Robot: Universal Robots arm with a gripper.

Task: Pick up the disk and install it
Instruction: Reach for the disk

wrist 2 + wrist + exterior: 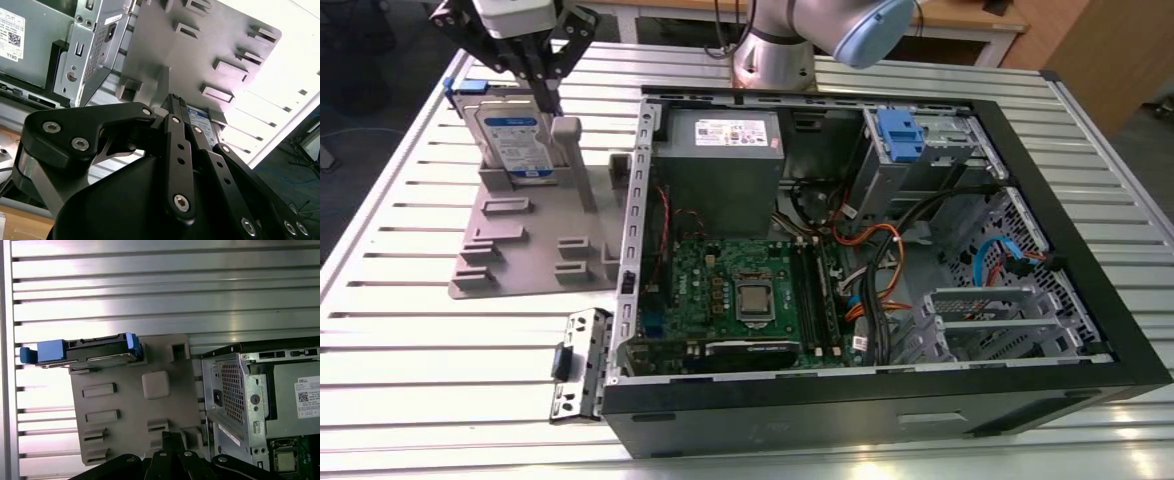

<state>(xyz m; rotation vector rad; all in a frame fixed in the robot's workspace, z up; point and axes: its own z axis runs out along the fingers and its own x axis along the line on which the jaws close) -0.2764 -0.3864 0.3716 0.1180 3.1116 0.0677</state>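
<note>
The disk (511,135) is kept upright in a grey stand (520,250) on the slatted bench (400,340), the tool (550,98) closed empty above.

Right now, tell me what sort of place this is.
Likely a robotics lab bench: an opened computer case lies on a slatted metal table, the disk stands in a grey fixture, and a robot arm stands by.

I lose the end effector (544,92) above its linkage at the exterior view's top edge. In the second wrist view its links hide most of the disk (206,125).
</note>
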